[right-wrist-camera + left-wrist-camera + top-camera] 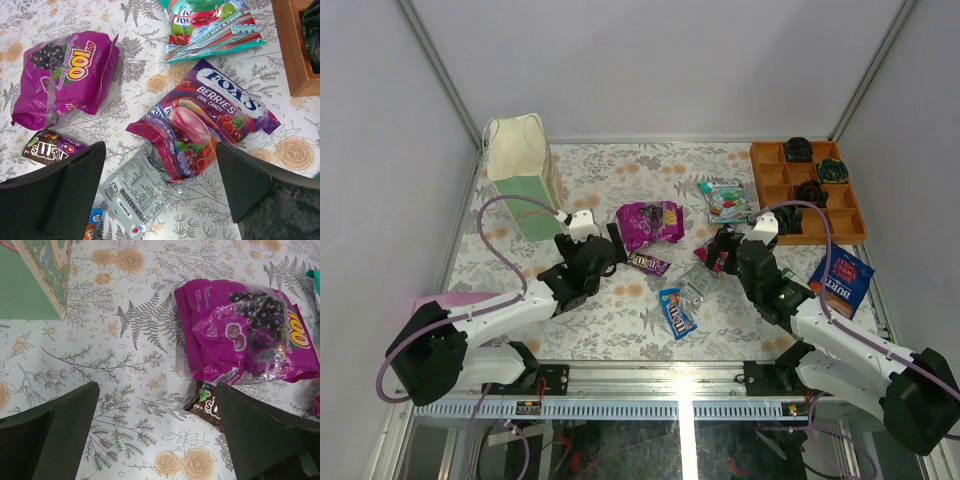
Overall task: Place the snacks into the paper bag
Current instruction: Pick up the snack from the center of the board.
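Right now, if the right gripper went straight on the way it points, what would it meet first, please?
Probably the purple Fox's Berries packet, centred ahead of the open right gripper, its near end overlapping the silver wrapper; depth is hard to judge.

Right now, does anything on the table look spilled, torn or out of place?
Nothing looks spilled or torn. The berries bag overlaps the silver wrapper, and the Burts bag sits apart near the right edge. The paper bag stands upright.
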`<state>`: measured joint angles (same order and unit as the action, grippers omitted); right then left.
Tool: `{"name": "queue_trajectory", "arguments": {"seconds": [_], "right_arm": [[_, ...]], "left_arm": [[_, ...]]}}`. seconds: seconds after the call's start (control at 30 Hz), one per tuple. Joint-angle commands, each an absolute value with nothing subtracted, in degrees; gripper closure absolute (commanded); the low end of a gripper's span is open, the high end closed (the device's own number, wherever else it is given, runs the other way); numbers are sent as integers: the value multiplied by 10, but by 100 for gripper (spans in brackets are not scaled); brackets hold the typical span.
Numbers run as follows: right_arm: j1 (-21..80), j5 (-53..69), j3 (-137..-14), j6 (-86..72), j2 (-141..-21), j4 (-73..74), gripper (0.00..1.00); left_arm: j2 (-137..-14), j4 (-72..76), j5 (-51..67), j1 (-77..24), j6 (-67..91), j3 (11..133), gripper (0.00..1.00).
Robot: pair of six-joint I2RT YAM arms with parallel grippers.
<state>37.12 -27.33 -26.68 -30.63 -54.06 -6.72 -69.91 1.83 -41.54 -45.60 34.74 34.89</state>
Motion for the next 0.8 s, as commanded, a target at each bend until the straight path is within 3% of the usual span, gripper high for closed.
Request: {"name": "queue_trajectory", "arguments": {"seconds": [0.0,0.4,0.77], "right_arm": [[377,-275,-264,-309,-525,-94,1],[377,-227,-232,-297,-484,-129,1],[377,-219,-214,-295,-445,-139,1]], "left_arm": [[-709,53,-416,-459,346,347,0],[-730,61,-408,-458,347,360,0],[-832,85,-294,-439,447,440,0]]}}
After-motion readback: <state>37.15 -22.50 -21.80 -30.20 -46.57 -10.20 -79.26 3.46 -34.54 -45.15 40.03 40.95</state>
